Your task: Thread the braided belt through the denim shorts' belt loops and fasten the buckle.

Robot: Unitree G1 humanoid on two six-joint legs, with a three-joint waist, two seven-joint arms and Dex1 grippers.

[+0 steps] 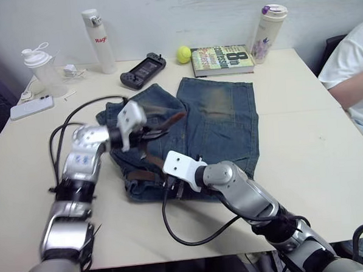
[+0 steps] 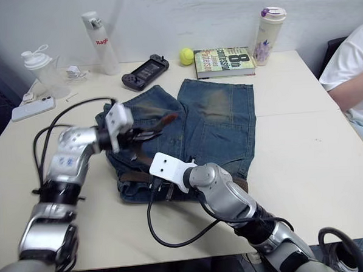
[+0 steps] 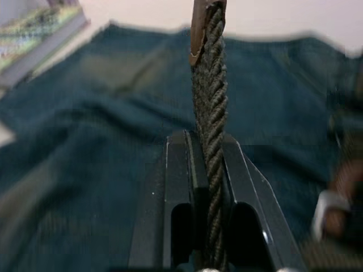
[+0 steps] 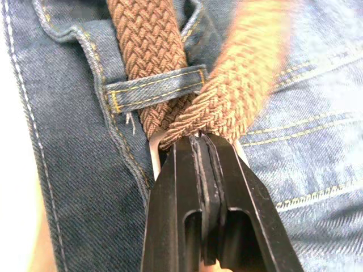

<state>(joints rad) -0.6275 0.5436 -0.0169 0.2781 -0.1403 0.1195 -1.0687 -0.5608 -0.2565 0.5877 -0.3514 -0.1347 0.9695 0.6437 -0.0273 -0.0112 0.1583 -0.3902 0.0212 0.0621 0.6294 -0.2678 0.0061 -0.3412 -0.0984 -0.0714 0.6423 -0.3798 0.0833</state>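
Left gripper [image 3: 209, 170] clamped on the braided belt [image 3: 210, 107], edge-on between the fingers, tan tip up top. Right gripper [image 4: 199, 148] pinched shut on that belt at a fold just beside one belt loop [image 4: 156, 89], brown weave passing under the loop. One pair of denim shorts [image 1: 220, 119] spread mid-frame on the table [image 1: 304, 160], faded blue with brownish patches. Three bottles, one book, one ball along the upper edge.
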